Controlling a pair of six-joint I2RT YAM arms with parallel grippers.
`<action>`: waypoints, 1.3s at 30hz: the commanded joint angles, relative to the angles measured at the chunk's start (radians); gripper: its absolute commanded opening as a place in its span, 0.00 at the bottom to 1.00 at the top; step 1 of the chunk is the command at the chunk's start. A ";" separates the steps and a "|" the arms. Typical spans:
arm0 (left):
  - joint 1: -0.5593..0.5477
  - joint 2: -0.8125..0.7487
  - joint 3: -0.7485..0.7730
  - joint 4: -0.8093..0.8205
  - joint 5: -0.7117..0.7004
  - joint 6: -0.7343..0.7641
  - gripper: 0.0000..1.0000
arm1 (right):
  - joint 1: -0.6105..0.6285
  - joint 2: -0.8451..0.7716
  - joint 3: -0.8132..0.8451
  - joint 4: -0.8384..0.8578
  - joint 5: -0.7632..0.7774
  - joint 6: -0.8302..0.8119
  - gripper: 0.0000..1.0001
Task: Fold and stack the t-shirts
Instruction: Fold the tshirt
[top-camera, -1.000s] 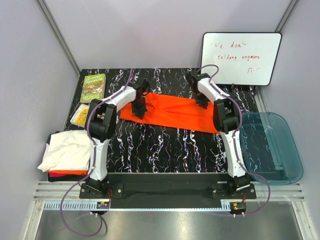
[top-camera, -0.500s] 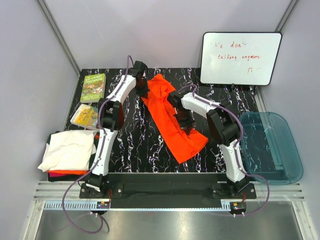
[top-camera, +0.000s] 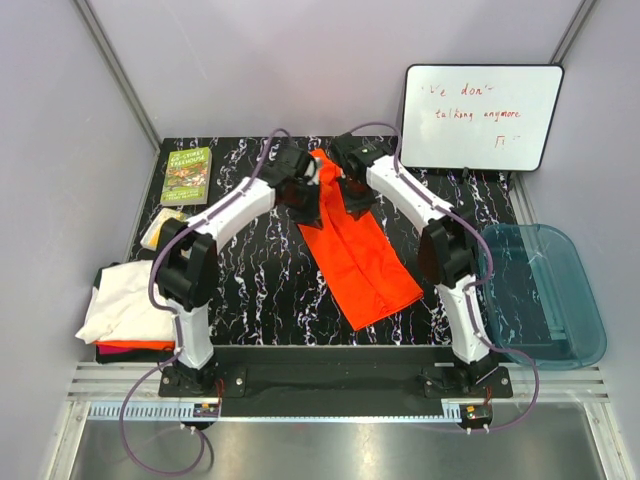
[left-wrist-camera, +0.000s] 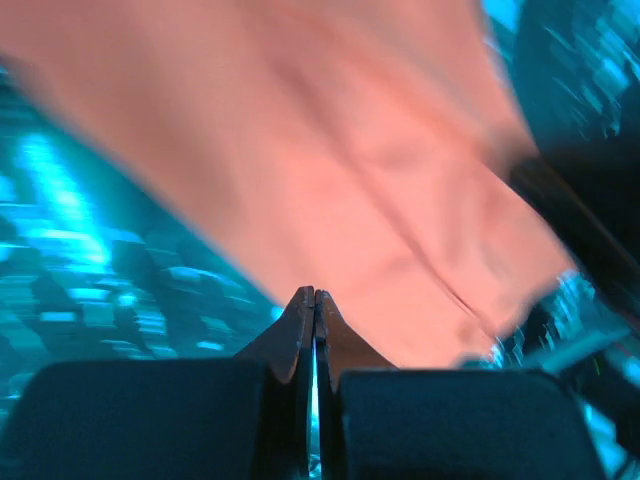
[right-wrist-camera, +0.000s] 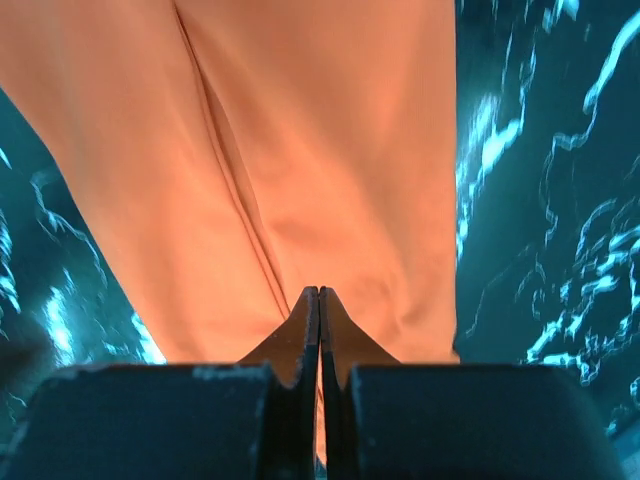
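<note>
Top external alone: folded white t-shirt

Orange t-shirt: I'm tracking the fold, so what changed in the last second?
The orange t-shirt swung from lying crosswise at the far side to running far-to-near. The right end effector moved left, close beside the left end effector; both stay shut above its far end. The pile of shirts, book and tub stayed put.

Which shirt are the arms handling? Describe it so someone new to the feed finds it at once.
Start with the black marbled table and look at its middle. The bright orange t-shirt lies there as a long folded strip, stretched from far to near. Unlike the white shirt piled at the left edge, it lies alone.
</note>
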 joint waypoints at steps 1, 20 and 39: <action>-0.108 -0.040 -0.070 0.092 0.080 -0.035 0.00 | -0.007 0.123 0.140 -0.003 0.029 0.004 0.00; -0.269 0.089 -0.227 0.112 0.154 -0.081 0.00 | -0.281 0.202 0.334 -0.048 0.012 0.063 0.00; -0.114 -0.075 -0.405 -0.179 -0.081 0.006 0.00 | -0.283 0.002 0.079 0.027 -0.075 -0.014 0.07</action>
